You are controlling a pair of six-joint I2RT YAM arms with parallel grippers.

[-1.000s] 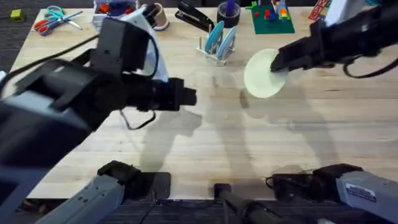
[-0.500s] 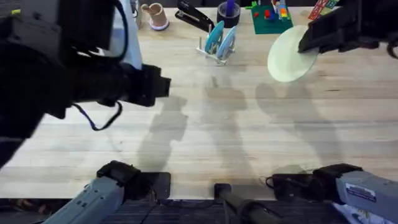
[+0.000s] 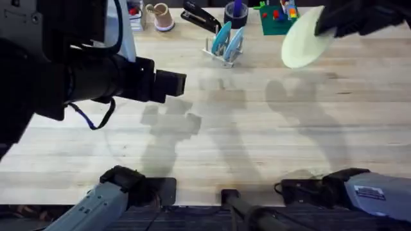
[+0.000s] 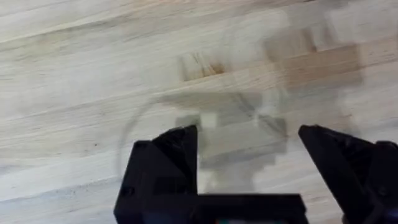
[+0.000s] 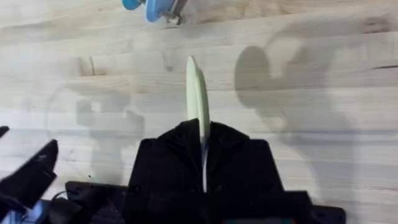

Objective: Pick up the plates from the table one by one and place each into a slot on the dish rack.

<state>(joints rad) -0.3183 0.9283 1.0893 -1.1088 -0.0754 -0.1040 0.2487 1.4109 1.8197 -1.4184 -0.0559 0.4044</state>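
One pale cream-yellow round plate [image 3: 303,40] hangs in the air at approx 2 o'clock of the light wooden tabletop [image 3: 257,147], right hand [image 3: 324,24] clamped on its rim, disc edge-on betw the fingers in the wrist view. Prob light, stiff, smooth, so a rim pinch could slip. Small pale wooden dish rack [image 3: 226,52] sits at 12, two blue plates already slotted; free slot hard to make out. Left hand [image 4: 249,155], fingers apart, holds nothing, over bare wood w/ plenty of room.
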